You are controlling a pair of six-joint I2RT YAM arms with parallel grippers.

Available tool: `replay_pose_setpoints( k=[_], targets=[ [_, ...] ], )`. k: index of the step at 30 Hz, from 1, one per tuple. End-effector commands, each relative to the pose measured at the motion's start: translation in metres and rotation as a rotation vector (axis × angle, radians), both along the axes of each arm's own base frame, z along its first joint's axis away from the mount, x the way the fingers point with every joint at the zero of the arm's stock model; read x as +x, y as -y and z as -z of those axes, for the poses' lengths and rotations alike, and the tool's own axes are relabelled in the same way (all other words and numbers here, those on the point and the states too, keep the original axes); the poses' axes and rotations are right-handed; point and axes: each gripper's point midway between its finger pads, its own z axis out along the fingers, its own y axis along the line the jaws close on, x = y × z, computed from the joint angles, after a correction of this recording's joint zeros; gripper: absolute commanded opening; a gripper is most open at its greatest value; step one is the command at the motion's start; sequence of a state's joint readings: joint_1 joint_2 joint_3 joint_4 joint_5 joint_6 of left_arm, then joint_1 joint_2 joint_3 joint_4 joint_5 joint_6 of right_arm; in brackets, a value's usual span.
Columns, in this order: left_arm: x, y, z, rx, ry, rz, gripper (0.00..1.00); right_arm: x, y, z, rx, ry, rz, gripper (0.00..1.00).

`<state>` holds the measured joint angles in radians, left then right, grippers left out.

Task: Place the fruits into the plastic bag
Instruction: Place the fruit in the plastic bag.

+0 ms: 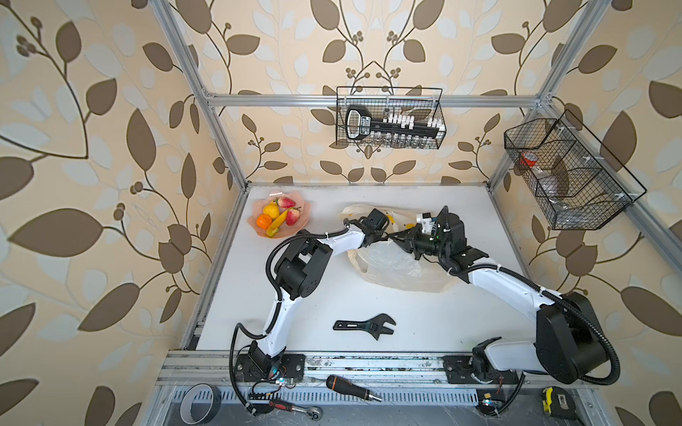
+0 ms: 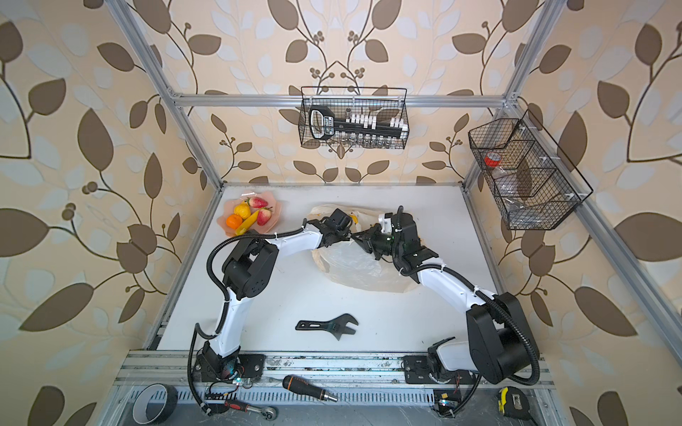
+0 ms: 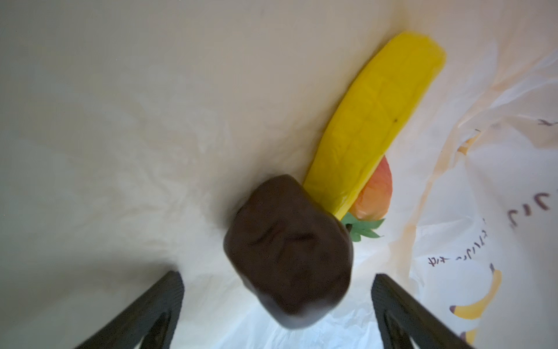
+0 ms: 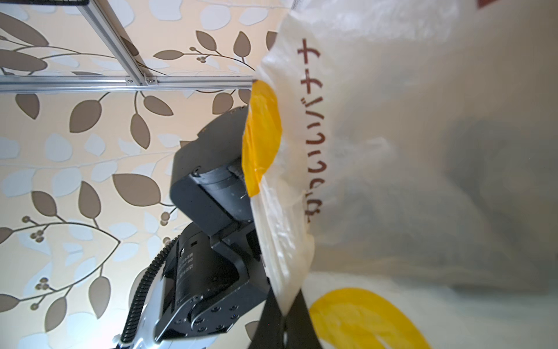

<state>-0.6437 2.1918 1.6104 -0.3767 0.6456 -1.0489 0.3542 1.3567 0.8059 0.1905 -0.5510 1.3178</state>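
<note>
White tabletop [image 1: 313,302], boxed in by leaf-print wallpaper [image 1: 92,147].

Nearest, on the front rail [image 1: 369,363]: tape roll [image 1: 199,404], ratchet [image 1: 295,408], screwdriver [image 1: 352,388], tape measure [image 1: 553,404]. A black adjustable wrench [image 1: 365,325] lies on the near half of the table, apart from both arms.

Mid-table: plastic bag [image 1: 398,273], crumpled. Both grippers meet over it, and in both top views the arms hide its middle and its contents.
- Right gripper [image 4: 290,320]: pinched tight on a fold of the bag's edge. Its fingers are cut off by the edge of the right wrist view.
- Left gripper [image 3: 276,275]: inside the bag, jaws spread wide, holding nothing. Only the two finger ends show.
- Dark brown fruit [image 3: 287,256]: lies in the bag between the fingers, touching neither. Its near side is blurred.
- Yellow banana [image 3: 377,121]: just beyond the dark brown fruit, against it.
- Red fruit [image 3: 377,190]: green leafy cap, mostly hidden behind the banana, kind unclear.

Far left corner: pink dish [image 1: 254,225] holding a lemon [image 1: 271,210], a tangerine [image 1: 264,221], two strawberries [image 1: 286,201] and a second banana [image 1: 278,221] partly under one of them.

Farthest: back-wall wire basket [image 1: 391,118] with a black tool rack. The side basket [image 1: 568,177] has clear plastic and something red in it, their exact kind too hard to make out through the mesh.
</note>
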Motion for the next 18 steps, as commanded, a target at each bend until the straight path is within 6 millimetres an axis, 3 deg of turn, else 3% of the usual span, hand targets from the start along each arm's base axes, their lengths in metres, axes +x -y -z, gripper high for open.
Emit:
replay_pose_setpoints(
  k=[1,18],
  targets=[
    [0.01,-0.023,-0.049,0.011,0.101,0.013,0.99,-0.008,0.009,0.002,-0.014,-0.019,0.003,0.0],
    [0.015,-0.125,-0.105,0.166,0.269,0.088,0.99,-0.006,0.022,0.002,-0.068,-0.029,0.02,0.0]
  ],
)
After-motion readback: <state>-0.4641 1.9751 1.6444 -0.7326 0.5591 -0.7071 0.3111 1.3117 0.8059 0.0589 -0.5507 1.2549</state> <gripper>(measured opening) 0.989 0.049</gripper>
